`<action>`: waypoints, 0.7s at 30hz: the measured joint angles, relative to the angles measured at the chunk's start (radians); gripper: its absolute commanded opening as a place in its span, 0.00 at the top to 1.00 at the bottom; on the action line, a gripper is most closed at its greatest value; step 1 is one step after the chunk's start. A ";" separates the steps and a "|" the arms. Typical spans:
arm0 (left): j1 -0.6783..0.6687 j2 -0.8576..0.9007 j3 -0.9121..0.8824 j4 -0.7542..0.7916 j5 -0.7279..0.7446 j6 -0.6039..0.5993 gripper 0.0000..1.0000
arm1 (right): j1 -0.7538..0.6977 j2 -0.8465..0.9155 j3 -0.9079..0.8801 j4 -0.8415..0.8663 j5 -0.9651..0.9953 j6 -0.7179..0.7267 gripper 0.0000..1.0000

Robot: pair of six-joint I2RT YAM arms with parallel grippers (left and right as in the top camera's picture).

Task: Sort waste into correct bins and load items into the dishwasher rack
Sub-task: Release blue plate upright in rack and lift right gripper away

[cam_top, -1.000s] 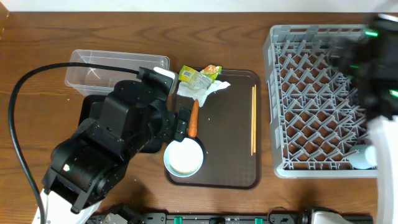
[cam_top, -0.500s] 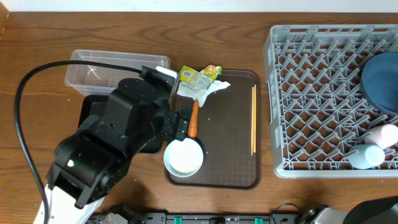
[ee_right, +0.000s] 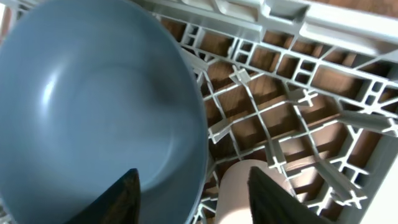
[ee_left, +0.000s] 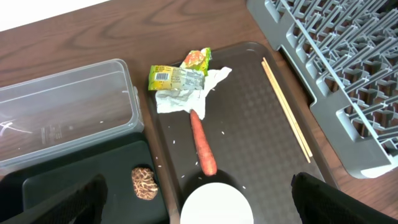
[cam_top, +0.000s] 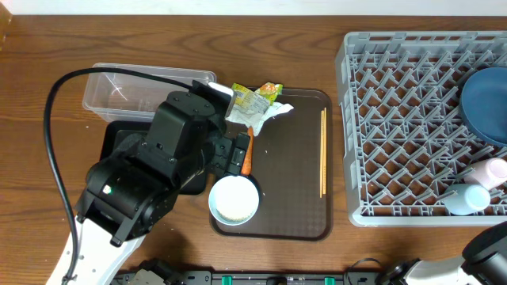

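Note:
My left gripper (ee_left: 199,182) is open and empty, hovering over the white bowl (ee_left: 216,205) and the tip of the orange carrot (ee_left: 202,143) on the brown tray. The green-yellow wrappers (ee_left: 177,78) lie on the crumpled napkin (ee_left: 186,101) at the tray's back. The brown lump (ee_left: 144,183) lies in the black bin (ee_left: 81,180), beside the clear tub (ee_left: 62,112). The chopsticks (cam_top: 322,150) lie on the tray's right side. My right gripper (ee_right: 196,180) is open over the rack (cam_top: 396,119), between the dark-blue plate (ee_right: 99,106) and the pink cup (ee_right: 249,193).
The brown tray (cam_top: 293,206) lies between the bins and the rack, with loose rice grains (ee_left: 174,142) on it. The light-blue cup (cam_top: 467,198) stands in the rack's near right corner beside the pink cup (cam_top: 495,170). My left arm covers most of the black bin.
My right arm has drawn back off the rack toward the bottom right, and the dark-blue plate now shows standing in the rack. My left arm has shifted slightly back and right.

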 measured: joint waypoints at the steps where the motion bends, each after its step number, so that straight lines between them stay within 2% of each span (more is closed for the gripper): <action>1: 0.000 0.001 0.000 -0.002 0.000 0.000 0.05 | 0.000 0.006 0.000 0.001 0.002 0.000 0.54; 15: 0.000 0.001 0.000 -0.008 0.000 0.000 0.05 | 0.002 0.110 0.000 0.003 0.023 0.000 0.60; 18: 0.000 0.001 0.000 -0.015 0.000 0.000 0.05 | 0.006 0.134 0.000 0.010 0.025 -0.001 0.66; 21: 0.000 0.001 0.000 -0.018 0.000 0.000 0.05 | 0.010 0.140 0.000 0.029 0.024 -0.008 0.90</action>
